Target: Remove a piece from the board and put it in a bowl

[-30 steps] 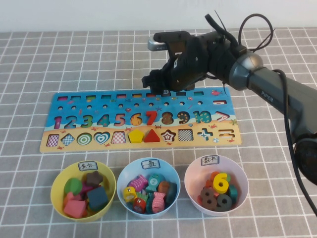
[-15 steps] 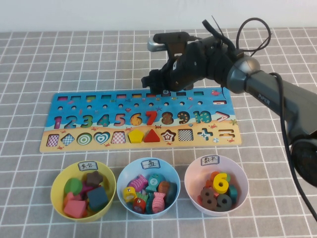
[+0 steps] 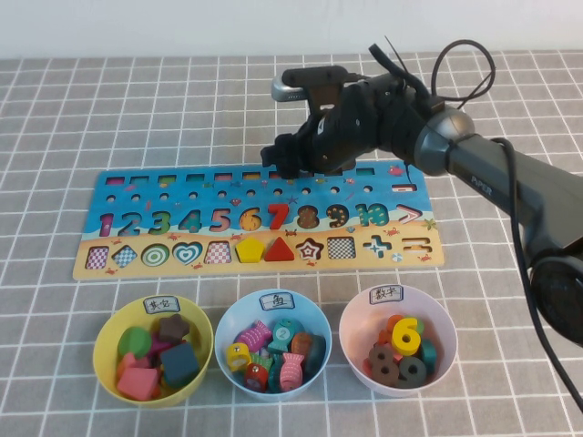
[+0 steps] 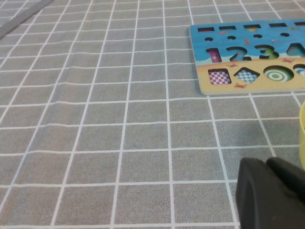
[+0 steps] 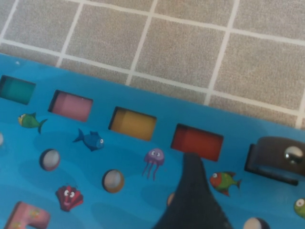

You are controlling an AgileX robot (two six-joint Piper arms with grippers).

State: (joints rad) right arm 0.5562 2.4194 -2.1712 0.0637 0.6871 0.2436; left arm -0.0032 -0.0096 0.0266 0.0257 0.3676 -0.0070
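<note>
The board [image 3: 182,196] lies across the middle of the table; its left end [image 4: 248,62] shows in the left wrist view. My right gripper [image 3: 290,162] hovers open over the board's top row of slots. In the right wrist view one dark finger [image 5: 190,195] points at the red slot [image 5: 197,141]. The piece [image 5: 279,157], dark brown with a pale round mark, sits in the neighbouring slot beside that finger, untouched. The light blue bowl [image 3: 222,328] stands in front of the board, holding several coloured pieces. My left gripper [image 4: 268,164] rests shut over bare cloth near the board's left end.
A yellow bowl [image 3: 100,350] with shape blocks stands left of the blue one, and its edge [image 4: 302,129] shows beside my left gripper. A pale pink bowl [image 3: 453,328] with number pieces stands to the right. Grey checked cloth [image 3: 91,109] covers the table.
My right gripper has come down a little over the board's top row. Nothing else has moved.
</note>
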